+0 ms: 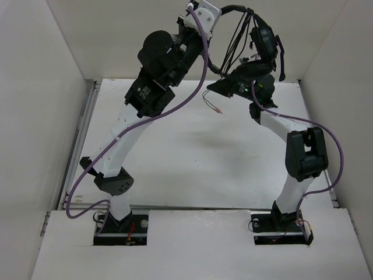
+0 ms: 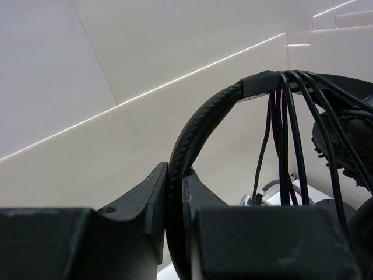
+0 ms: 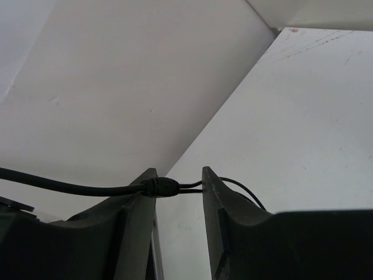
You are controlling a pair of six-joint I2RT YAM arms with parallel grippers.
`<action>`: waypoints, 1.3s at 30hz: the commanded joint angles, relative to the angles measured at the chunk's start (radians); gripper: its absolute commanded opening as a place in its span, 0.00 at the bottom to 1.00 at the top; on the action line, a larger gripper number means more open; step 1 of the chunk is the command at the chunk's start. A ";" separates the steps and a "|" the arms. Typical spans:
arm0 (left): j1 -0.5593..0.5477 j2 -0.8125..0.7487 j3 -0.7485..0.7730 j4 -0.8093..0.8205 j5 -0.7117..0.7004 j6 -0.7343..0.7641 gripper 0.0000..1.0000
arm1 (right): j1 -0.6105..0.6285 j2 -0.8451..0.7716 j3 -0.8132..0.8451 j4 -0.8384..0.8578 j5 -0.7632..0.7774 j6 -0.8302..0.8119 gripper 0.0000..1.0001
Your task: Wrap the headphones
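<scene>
The black headphones [image 1: 265,39] hang high at the back of the cell. My left gripper [image 1: 217,11] is shut on their padded headband [image 2: 198,122]. Several turns of the thin black cord [image 2: 285,146] drape over the headband beside an earcup [image 2: 344,146]. My right gripper [image 1: 214,87] sits just below, and its jaws stand apart. The cord's splitter [image 3: 157,187] lies across its fingertips and is not pinched. The loose end of the cord, with its reddish plug [image 1: 219,111], dangles under the right gripper. In the wrist views, the left gripper [image 2: 175,175] pinches the band edge-on and the right gripper [image 3: 179,175] points sideways at the left wall.
White walls [image 1: 35,116] close in the white table [image 1: 192,157] on the left, back and right. A purple cable [image 1: 186,99] loops off the left arm, and another [image 1: 332,146] off the right arm. A raised white ledge [image 1: 192,245] runs along the near edge.
</scene>
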 commanded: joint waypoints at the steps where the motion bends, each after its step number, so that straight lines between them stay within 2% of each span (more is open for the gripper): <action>1: 0.001 -0.014 0.075 0.157 -0.030 -0.034 0.01 | 0.014 0.016 0.017 0.091 0.002 0.021 0.41; 4: -0.001 -0.003 0.085 0.169 -0.050 -0.037 0.01 | 0.022 0.021 0.009 0.130 0.010 0.038 0.29; 5: -0.002 0.000 0.085 0.175 -0.057 -0.038 0.01 | 0.025 0.021 0.009 0.136 0.011 0.039 0.24; 6: -0.002 0.002 0.085 0.183 -0.069 -0.039 0.01 | 0.029 0.021 0.008 0.140 0.011 0.035 0.14; 8: -0.002 0.009 0.085 0.200 -0.094 -0.034 0.01 | 0.035 0.021 0.006 0.139 0.005 0.027 0.06; 11: 0.016 0.028 0.082 0.247 -0.154 -0.010 0.01 | 0.049 0.002 -0.004 0.111 -0.004 -0.005 0.00; 16: 0.077 0.054 0.056 0.344 -0.255 0.028 0.01 | 0.072 -0.085 -0.036 0.006 -0.006 -0.109 0.00; 20: 0.126 0.080 0.032 0.431 -0.339 0.070 0.01 | 0.111 -0.176 -0.044 -0.190 0.019 -0.275 0.00; 24: 0.166 0.097 -0.011 0.493 -0.382 0.102 0.01 | 0.196 -0.258 -0.015 -0.505 0.079 -0.574 0.00; 29: 0.206 0.115 -0.051 0.525 -0.419 0.102 0.01 | 0.350 -0.289 0.107 -0.876 0.243 -0.982 0.00; 34: 0.255 0.117 -0.115 0.548 -0.432 0.108 0.01 | 0.419 -0.317 0.235 -1.040 0.359 -1.208 0.00; 39: 0.318 0.088 -0.227 0.564 -0.444 0.107 0.01 | 0.405 -0.349 0.367 -1.134 0.526 -1.418 0.00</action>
